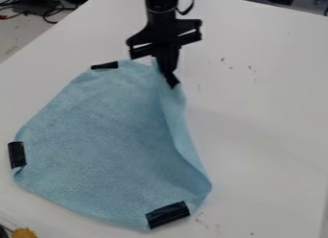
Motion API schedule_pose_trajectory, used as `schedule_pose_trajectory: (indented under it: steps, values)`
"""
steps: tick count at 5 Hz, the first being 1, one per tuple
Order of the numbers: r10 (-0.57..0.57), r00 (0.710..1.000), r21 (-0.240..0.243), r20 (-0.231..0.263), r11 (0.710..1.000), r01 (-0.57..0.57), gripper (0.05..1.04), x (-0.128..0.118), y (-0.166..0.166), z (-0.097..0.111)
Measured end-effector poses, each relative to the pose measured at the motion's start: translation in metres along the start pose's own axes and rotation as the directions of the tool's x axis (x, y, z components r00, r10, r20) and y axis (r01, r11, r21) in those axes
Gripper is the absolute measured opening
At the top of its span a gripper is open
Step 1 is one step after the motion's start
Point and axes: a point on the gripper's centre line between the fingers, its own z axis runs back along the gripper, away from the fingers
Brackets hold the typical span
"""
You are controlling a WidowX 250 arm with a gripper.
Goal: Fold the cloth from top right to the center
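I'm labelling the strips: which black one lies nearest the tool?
The strip at the upper right corner of the cloth, in the gripper's jaws; the top strip, left strip and bottom strip lie farther from the tool.

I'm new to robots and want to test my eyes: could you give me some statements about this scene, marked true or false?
1. The cloth is light blue. True.
2. The gripper is at the cloth's lower left. False: it is at the upper right.
3. A black strip sits at the cloth's bottom edge. True.
4. The table is black. False: it is white.
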Motion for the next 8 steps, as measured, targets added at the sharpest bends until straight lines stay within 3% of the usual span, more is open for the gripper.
schedule_pose_trajectory:
  steps: [1,3,4,5,6,7,8]
  values:
    - [0.119,0.992,-0.005,0.034,0.993,-0.119,0.055,0.002,0.052,0.007]
    - [0.189,0.982,-0.048,0.000,0.981,-0.189,0.054,-0.008,0.094,-0.010]
    - [0.200,0.980,-0.044,-0.015,0.979,-0.200,0.071,-0.015,0.103,-0.026]
    - [0.192,0.981,0.005,-0.005,0.981,-0.192,0.155,-0.018,0.112,-0.028]
    - [0.190,0.982,0.094,0.021,0.977,-0.191,0.369,-0.018,0.123,-0.023]
    - [0.138,0.989,0.170,0.044,0.975,-0.143,0.660,-0.007,0.124,-0.007]
    - [0.097,0.994,0.196,0.053,0.975,-0.106,0.943,0.004,0.123,0.002]
